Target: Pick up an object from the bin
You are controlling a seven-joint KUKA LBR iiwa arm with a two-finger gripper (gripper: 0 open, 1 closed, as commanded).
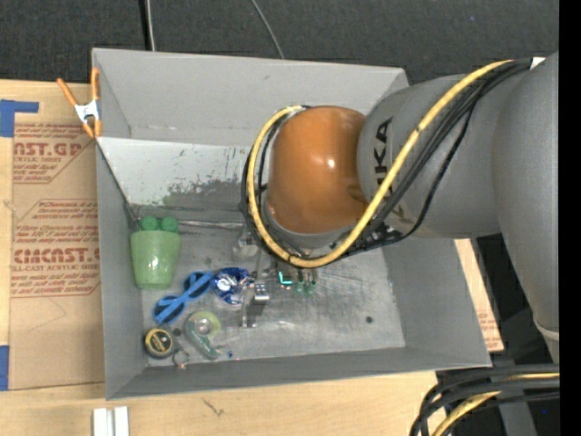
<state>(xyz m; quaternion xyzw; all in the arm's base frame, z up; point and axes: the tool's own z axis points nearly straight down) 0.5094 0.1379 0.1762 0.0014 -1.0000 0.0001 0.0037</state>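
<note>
**Gripper Set Low in the Bin Beside a Blue-and-White Crumpled Piece**

The arm [472, 153] is seen entering from three o'clock, with a yellow cable [413, 148] looped along it. Its orange cover [313, 175] is held over the middle of the grey bin [363, 312]. Below the cover, toward six o'clock, the gripper [257, 302] is found low over the bin floor, a little toward seven o'clock from the bin's middle. Whether the gripper is open or closed cannot be told, and nothing can be made out within its grasp.

The nearest thing is a blue-and-white crumpled piece [232, 282], lying just beside the gripper at its ten o'clock. Whether the two are touching cannot be told. A blue looped piece [184, 296] is laid just beyond it, toward nine o'clock.

A pale green cup-shaped piece [154, 257] is placed farther out at nine to ten o'clock, close to the bin's wall, with darker green bumps at its twelve-o'clock end. A clear greenish round piece [204, 327] is seen at the gripper's eight o'clock. A small dark ring with a gold rim [159, 341] lies beyond that, in the bin's seven-o'clock corner.

The floor from the gripper toward three o'clock is bare, scuffed metal.
</note>
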